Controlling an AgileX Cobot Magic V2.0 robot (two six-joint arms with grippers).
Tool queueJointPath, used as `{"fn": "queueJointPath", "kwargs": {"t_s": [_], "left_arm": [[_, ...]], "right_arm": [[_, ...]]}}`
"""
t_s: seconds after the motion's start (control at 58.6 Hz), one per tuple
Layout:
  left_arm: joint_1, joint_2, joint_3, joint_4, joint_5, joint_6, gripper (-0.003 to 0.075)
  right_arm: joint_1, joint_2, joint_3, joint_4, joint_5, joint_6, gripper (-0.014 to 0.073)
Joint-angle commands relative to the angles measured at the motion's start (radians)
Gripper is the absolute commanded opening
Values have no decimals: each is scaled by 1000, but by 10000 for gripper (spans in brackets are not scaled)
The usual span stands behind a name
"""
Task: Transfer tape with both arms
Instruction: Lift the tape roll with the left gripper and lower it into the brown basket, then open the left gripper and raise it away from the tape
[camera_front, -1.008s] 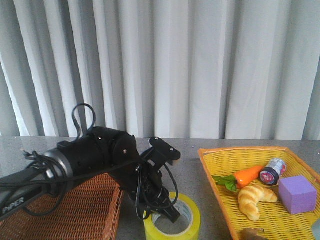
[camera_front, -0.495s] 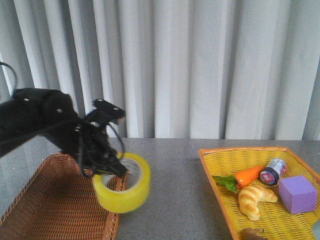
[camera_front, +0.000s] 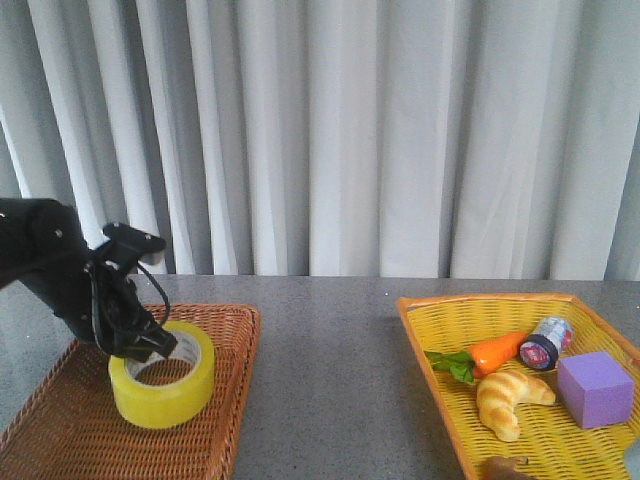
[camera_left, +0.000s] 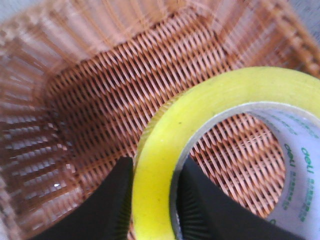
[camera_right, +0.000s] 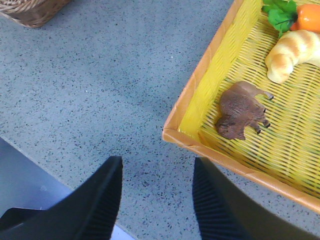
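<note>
Left tool (camera_front: 150, 343) clamped on the rim of the tape (camera_front: 162, 375), roll held up over the brown wicker basket (camera_front: 215, 440) right under it. Way off across the grey worktop (camera_front: 330, 380) from that tool: yellow tray (camera_front: 440, 385) holding carrot (camera_front: 497, 351), croissant (camera_front: 508, 397), purple block (camera_front: 595, 388).

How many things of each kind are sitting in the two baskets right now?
Baskets: 2, brown wicker basket, yellow basket
Pale blue things: 1
Toy foods: 2, carrot, croissant
Small labelled cylinders: 1
Purple blocks: 1
Brown animal figures: 1
Total in baskets: 6
</note>
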Motion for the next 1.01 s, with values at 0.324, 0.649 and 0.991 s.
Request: {"fn": "queueJointPath", "kwargs": {"t_s": [0.324,0.649,0.991], "left_arm": [[2,14,-31,50,-46,-11,216],[2,-32,-32,40,-5,-21,469],[0,-258,-30,33,77,-139,471]], "right_arm": [[-8,-5,-26,0,-53,0,326],[-8,-5,-26,0,-53,0,326],[-8,-5,-26,0,-53,0,326]]}}
